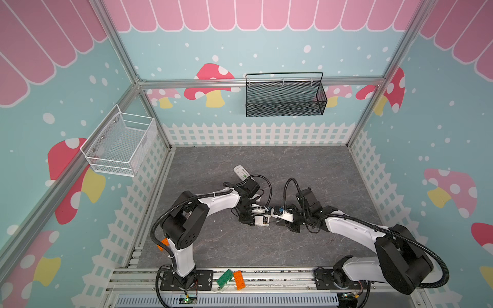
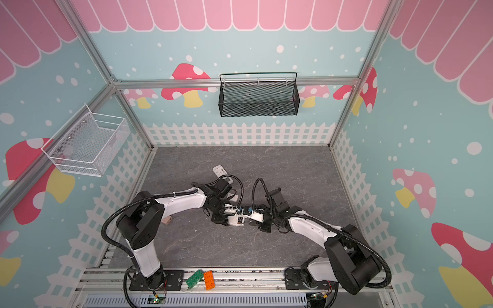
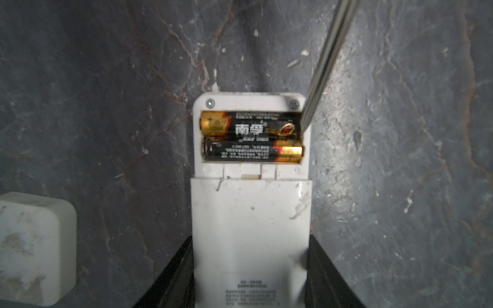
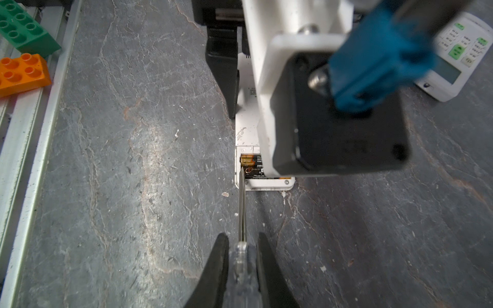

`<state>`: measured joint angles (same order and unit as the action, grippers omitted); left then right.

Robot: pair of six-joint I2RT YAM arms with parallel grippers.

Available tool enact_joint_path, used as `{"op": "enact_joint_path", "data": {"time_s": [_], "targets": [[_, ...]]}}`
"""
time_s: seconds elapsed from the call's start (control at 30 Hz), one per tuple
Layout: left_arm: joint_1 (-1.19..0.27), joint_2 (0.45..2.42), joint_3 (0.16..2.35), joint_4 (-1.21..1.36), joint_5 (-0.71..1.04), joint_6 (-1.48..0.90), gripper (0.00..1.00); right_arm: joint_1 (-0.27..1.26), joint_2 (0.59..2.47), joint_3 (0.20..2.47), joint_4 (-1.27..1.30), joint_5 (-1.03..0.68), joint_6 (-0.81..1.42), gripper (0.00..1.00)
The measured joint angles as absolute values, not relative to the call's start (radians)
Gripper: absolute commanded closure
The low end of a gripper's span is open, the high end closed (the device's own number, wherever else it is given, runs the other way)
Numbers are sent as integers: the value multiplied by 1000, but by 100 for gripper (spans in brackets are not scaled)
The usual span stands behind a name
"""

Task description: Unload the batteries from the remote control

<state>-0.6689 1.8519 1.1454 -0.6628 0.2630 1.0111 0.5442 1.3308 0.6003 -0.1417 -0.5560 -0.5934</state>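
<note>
Black-and-gold cylindrical batteries (image 3: 250, 140) want gentle levering from 3 o'clock: right claw (image 4: 242, 236) clamps clear-handled steel screwdriver (image 4: 242, 208), left claw (image 3: 250, 240) grips white plastic remote (image 3: 250, 213).

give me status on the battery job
Left gripper clamps the remote. Right gripper shut on the screwdriver, tip at the batteries. Both seated, uncovered. Nothing blocking.
</note>
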Motion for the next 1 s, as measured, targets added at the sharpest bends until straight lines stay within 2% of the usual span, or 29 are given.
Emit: {"op": "enact_joint_path", "data": {"time_s": [1.0], "targets": [[-669, 1852, 1145, -663, 263, 1018, 53, 558, 1390, 632, -112, -592, -599, 100]]}}
